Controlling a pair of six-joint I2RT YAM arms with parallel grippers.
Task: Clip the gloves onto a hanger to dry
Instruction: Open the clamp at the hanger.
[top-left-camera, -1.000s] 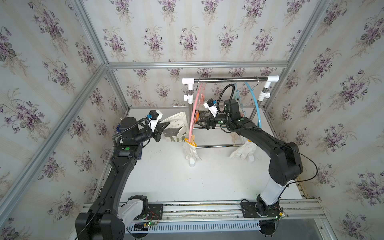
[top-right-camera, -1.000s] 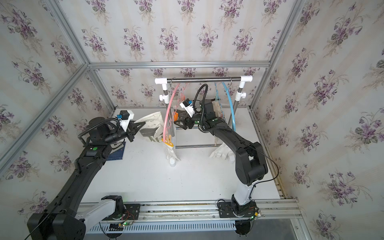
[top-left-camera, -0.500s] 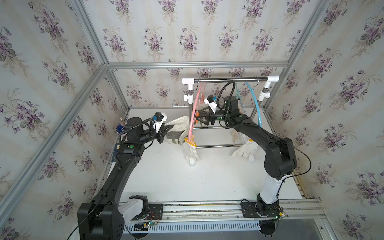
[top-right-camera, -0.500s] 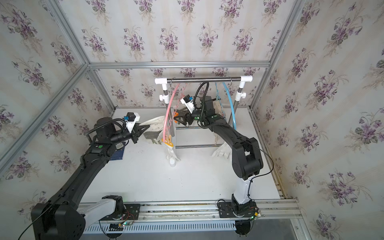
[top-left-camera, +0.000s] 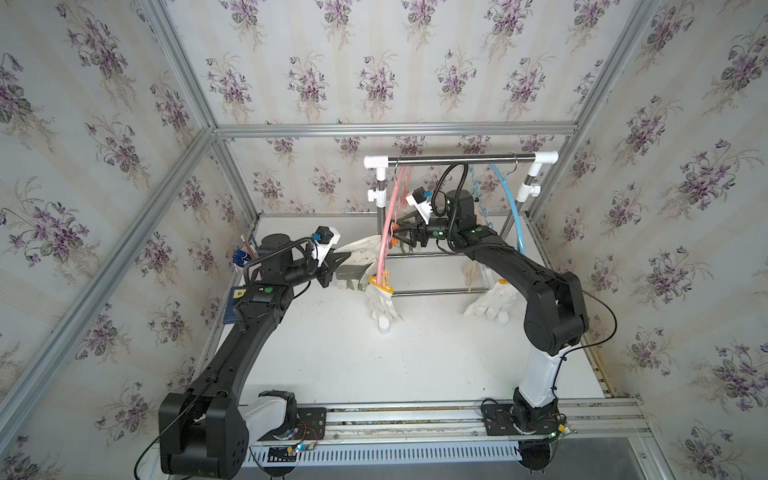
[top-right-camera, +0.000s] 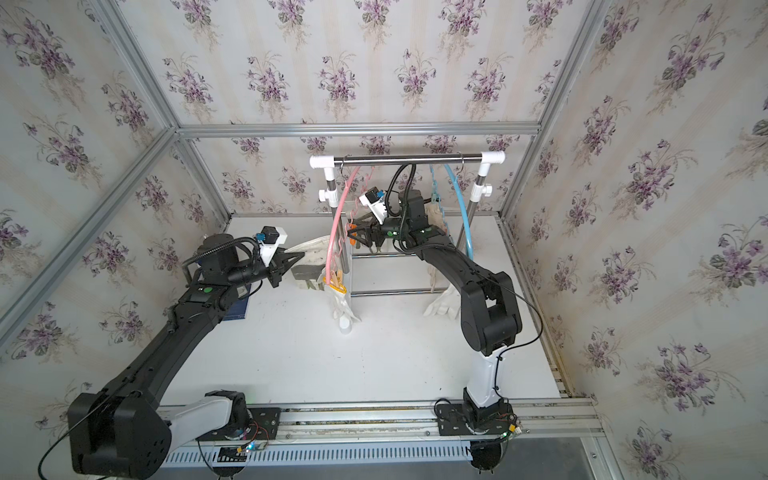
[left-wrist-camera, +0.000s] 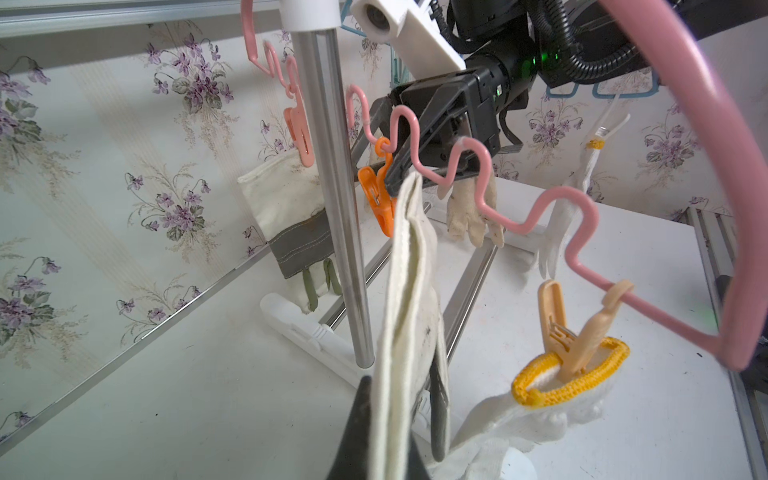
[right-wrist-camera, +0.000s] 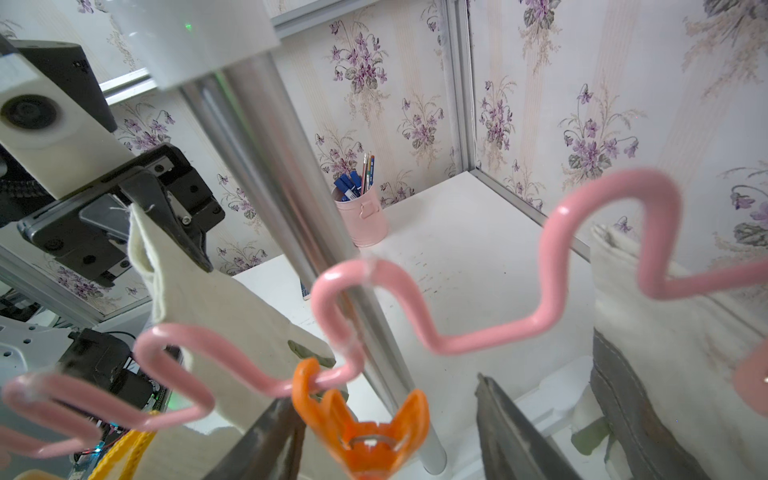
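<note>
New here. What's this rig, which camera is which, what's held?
Two robot arms at a white table, each ending in pinching jaws. Two pictures look down from one overhead camera pair; the other two come from cameras on the wrists. On the table stand a clothes rail and a pink pen pot. A pink hanger hangs from the rail. The left jaws are shut on an off-white canvas glove, held up beside the hanger. The right jaws stand open astride an orange clip on it.
</note>
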